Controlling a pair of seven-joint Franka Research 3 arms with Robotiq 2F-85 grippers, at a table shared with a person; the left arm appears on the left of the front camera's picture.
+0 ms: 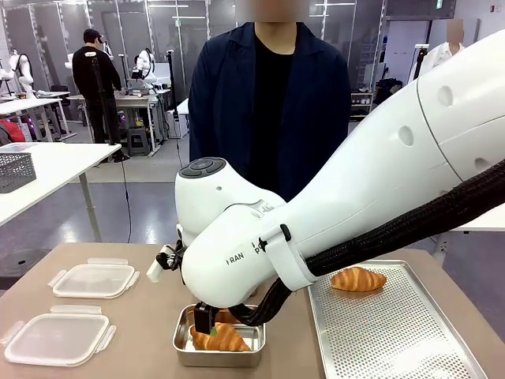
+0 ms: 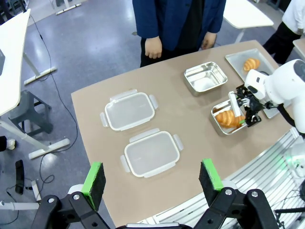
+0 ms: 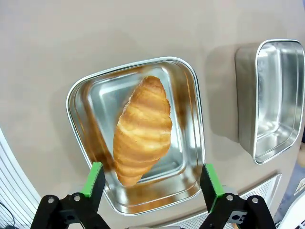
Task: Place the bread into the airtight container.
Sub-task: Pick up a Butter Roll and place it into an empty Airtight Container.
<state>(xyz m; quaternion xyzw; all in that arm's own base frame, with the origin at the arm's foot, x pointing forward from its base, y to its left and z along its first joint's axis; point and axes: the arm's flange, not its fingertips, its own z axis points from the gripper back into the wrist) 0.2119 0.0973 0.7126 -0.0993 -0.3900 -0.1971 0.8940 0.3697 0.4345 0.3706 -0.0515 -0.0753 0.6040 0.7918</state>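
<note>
The right gripper (image 3: 152, 169), arm (image 1: 371, 181) lettered "FRAN", hangs apart over croissant (image 3: 143, 126) in steel container (image 3: 196, 109).

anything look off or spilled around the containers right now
Nothing stands out. The croissant lies diagonally but wholly inside its steel container, the second container sits upright and empty, and the two lids lie flat on the table. No spills visible.

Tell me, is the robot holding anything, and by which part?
Nothing. The right gripper hangs open over the croissant in its container; left gripper open too.
</note>
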